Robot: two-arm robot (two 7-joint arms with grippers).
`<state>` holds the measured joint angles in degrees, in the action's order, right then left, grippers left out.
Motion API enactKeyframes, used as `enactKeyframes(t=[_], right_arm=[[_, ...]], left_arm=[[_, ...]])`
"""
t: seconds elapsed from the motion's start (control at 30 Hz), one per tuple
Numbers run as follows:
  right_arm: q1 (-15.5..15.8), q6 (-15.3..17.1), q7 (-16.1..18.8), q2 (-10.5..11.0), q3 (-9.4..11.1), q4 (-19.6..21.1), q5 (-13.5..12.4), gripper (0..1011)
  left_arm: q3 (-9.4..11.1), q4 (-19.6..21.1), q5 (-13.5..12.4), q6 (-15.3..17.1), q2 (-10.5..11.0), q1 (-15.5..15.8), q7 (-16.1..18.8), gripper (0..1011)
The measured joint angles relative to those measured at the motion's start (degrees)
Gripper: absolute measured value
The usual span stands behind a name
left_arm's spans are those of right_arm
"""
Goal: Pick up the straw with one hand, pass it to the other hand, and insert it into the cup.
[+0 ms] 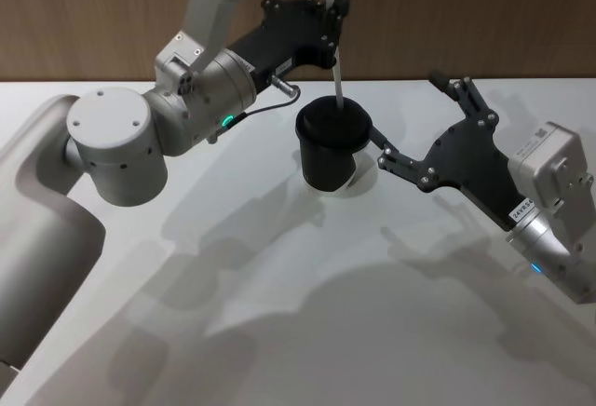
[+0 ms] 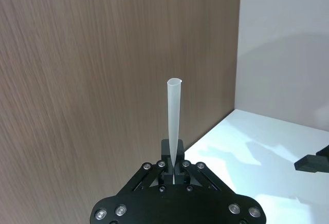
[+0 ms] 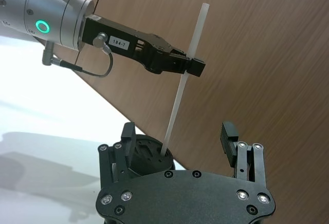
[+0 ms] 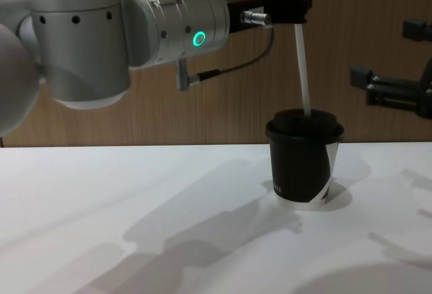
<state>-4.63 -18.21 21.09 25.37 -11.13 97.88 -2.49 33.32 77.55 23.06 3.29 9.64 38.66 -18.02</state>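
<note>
One black paper coffee cup [image 1: 331,150] with a black domed lid, a white angular patch and a white bottom rim, upright on a white table [image 1: 279,313] before a brown wood-grain wall [image 1: 93,15]. One long, thin, straight white plastic straw [image 4: 301,58], nearly upright, slightly tilted, lower end touching the lid of the cup toward its wall-side edge, most of its length standing above the lid. Whether the tip has passed through the lid: cannot tell.

Two grippers, one per arm. Above the cup and toward the wall: the long black left gripper [image 1: 328,29] of the bulky silver-grey arm, one glowing green ring [image 4: 199,38] and one thin cable [image 4: 229,68] on its wrist, fingers clamped narrow on the straw partway up, a length of straw rising above the grip and a longer length dropping to the lid. Seen from the left wrist: the straw [image 2: 174,126] pinched between the two fingertips [image 2: 175,170] and sticking straight out.

Just beside the cup, on its right: the blocky black right gripper [image 1: 414,117], fingers spread wide, holding nothing, one fingertip [image 1: 380,151] close by the cup's side, the other [image 1: 438,78] farther toward the wall. From the right wrist: the cup's lid [image 3: 146,154] and the straw's lower end lying between the two spread fingers [image 3: 230,134], the lid partly covered by the left one.
</note>
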Motion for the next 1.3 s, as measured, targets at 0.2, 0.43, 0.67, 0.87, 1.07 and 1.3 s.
enactKeyframes(t=[0.2, 0.43, 0.67, 0.87, 1.07, 1.3], right_arm=[[0.00, 0.00, 0.00, 0.00, 0.00, 0.00, 0.00, 1001], [0.00, 0.00, 0.00, 0.00, 0.00, 0.00, 0.00, 1001], [0.00, 0.00, 0.00, 0.00, 0.00, 0.00, 0.00, 1001], [0.00, 0.00, 0.00, 0.00, 0.00, 0.00, 0.00, 1001], [0.00, 0.00, 0.00, 0.00, 0.00, 0.00, 0.00, 1001], [0.00, 0.00, 0.00, 0.00, 0.00, 0.00, 0.00, 1001]], left_arm=[[-0.15, -1.15, -0.15, 0.04, -0.61, 0.35, -0.39, 14], [-0.25, -1.97, -0.41, 0.12, -0.97, 0.52, -0.89, 14], [-0.42, -2.22, -0.51, 0.16, -1.16, 0.51, -1.56, 14], [-0.51, -2.33, -0.55, 0.17, -1.24, 0.48, -1.85, 139], [-0.55, -2.39, -0.59, 0.17, -1.28, 0.45, -2.04, 308], [-0.59, -2.42, -0.61, 0.17, -1.31, 0.42, -2.17, 526]])
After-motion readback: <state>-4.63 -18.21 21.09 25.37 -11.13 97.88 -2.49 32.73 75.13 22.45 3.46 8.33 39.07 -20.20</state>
